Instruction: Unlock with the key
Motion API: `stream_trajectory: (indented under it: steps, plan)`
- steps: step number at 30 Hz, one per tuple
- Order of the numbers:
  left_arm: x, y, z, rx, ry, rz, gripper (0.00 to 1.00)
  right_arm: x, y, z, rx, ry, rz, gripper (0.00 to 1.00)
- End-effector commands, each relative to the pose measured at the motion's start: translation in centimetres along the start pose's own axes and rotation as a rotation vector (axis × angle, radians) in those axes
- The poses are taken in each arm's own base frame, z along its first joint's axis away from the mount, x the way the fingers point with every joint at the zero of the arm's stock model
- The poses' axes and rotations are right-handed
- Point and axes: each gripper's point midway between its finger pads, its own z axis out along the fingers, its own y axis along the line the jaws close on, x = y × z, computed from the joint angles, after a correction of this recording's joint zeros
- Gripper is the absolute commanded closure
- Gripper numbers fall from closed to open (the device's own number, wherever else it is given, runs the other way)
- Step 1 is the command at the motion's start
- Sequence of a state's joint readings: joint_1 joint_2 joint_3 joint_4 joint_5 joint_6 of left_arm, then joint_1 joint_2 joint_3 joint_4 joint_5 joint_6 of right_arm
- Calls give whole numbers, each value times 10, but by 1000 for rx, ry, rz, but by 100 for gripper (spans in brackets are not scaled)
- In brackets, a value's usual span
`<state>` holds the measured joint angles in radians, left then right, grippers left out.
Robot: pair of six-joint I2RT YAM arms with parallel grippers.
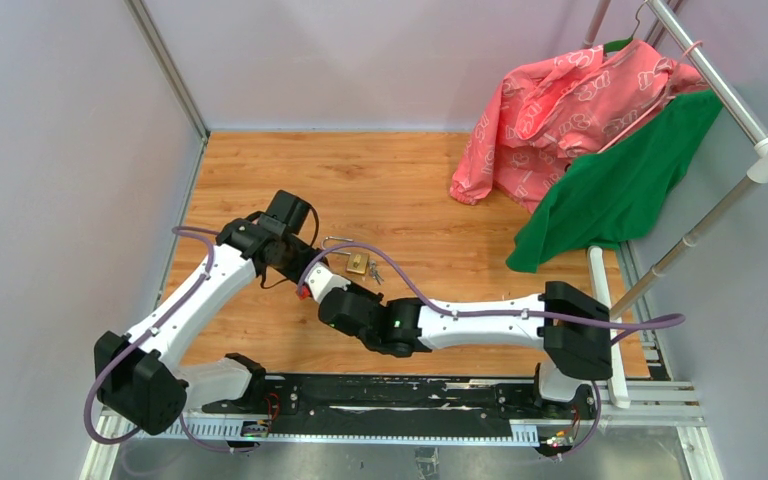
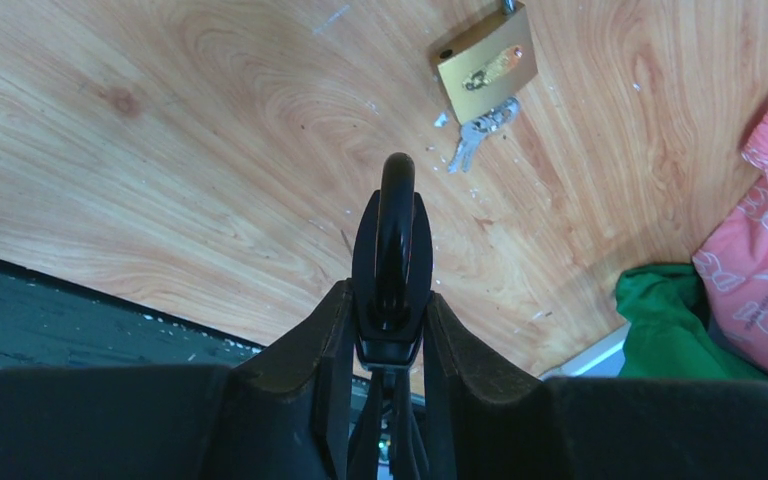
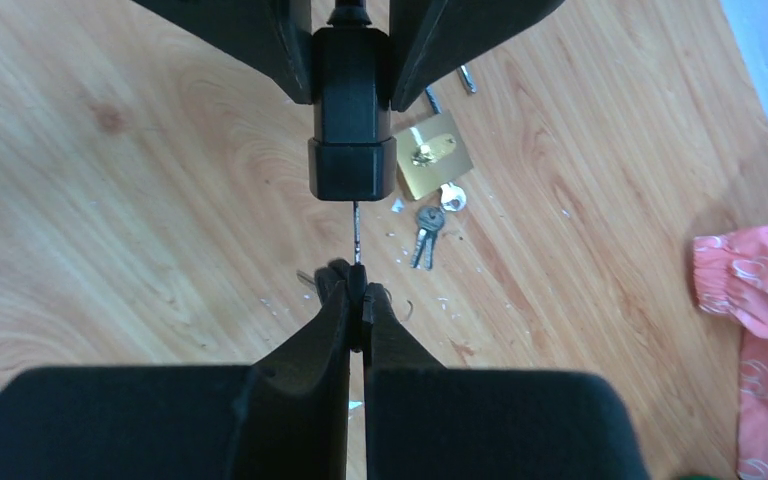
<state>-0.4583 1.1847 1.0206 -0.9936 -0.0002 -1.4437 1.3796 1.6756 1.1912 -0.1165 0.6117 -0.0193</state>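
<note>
Wooden table (image 1: 410, 180) lies under both arms, with a pink cloth (image 1: 570, 100) and a green cloth (image 1: 610, 190) off on the right side. Look at the gold padlock (image 3: 432, 160). It lies flat on the wood, just past the spot where your two grippers meet, and a bit to the right. Its loop points away and to the left, and its body points back toward the arm bases. The keys (image 3: 426, 235) lie right beside the body on the right side. One key head touches the lock's edge, but you cannot tell if it is in the hole. Your left gripper (image 2: 388, 300) is squeezed on a small black lock (image 2: 395, 220). Your right gripper (image 3: 356, 290) is pinched tight, and a thin metal key (image 3: 356, 230) runs to its tips. Both are close to the lock, so your next move is likely to work the key in the black lock.
</note>
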Motion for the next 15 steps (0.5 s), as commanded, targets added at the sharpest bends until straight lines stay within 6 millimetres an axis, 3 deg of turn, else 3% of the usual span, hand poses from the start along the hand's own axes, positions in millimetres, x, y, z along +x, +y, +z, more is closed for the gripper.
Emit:
stream_trajectory:
  steps: [1,9,15]
  plan:
    - [44,-2,-28,25,233,23,100,-26,-38,2,186,-92,89,100]
    - [37,5,-23,7,228,-2,100,-51,-36,-22,65,-268,182,100]
    - [23,6,-23,17,225,-33,100,-47,-35,-37,2,-315,215,100]
